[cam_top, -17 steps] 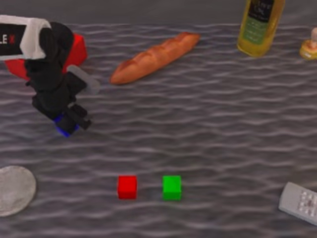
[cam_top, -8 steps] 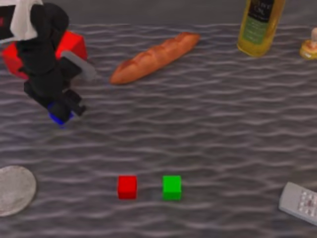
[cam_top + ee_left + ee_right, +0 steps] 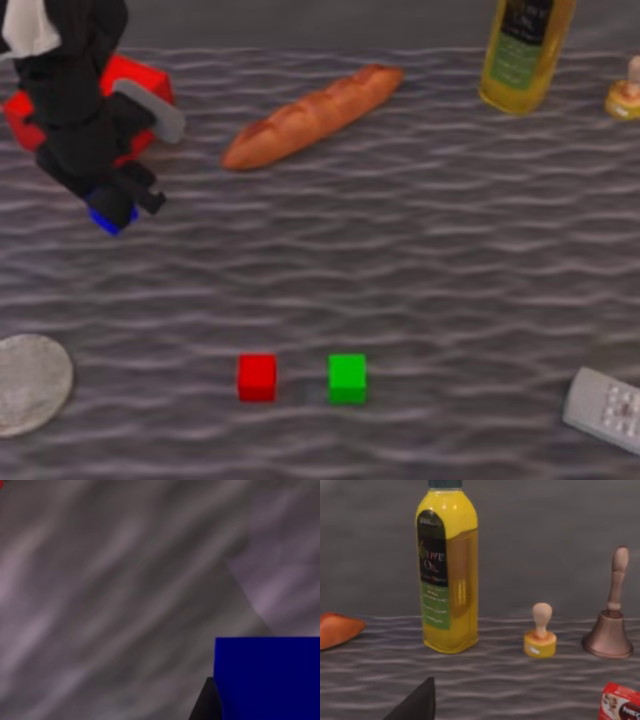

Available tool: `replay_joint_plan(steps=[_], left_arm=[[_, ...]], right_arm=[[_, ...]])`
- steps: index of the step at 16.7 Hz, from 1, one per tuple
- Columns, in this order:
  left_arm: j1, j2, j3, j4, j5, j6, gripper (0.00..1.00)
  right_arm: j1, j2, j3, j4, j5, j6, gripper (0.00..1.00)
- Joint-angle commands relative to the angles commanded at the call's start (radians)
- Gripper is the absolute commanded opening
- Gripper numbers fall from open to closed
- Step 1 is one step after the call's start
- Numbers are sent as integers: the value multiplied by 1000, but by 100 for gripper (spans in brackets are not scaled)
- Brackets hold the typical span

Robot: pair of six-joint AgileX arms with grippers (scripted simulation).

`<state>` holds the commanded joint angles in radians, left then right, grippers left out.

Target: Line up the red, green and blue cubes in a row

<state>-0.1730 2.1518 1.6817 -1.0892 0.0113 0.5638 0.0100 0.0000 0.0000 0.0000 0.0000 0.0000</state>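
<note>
The red cube and the green cube sit side by side near the table's front, a small gap between them. The blue cube is held off the table at the far left, with my left gripper shut on it. In the left wrist view the blue cube fills the corner beside one dark finger, with bare table beyond. My right arm is outside the top view; its wrist view shows only one dark fingertip.
A red box lies just behind the left gripper. At the back are a bread loaf, an oil bottle and a small stamp. Front left has a silver plate, front right a remote. A bell stands beside the stamp.
My left gripper has carried the blue cube a little toward the back left, away from the red and green cubes, which have stayed put.
</note>
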Motion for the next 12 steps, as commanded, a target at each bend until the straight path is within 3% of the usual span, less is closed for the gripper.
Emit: replay_joint_plan(steps=[3, 6, 12], left_arm=[[-42, 16, 30, -13, -1, -64, 0], [-133, 52, 89, -44, -3, -218, 0], [-399, 140, 236, -132, -8, -737, 0]], right_arm=[[0, 0, 0, 0, 0, 0, 100], [0, 0, 0, 0, 0, 0, 100], [0, 0, 0, 0, 0, 0, 100]])
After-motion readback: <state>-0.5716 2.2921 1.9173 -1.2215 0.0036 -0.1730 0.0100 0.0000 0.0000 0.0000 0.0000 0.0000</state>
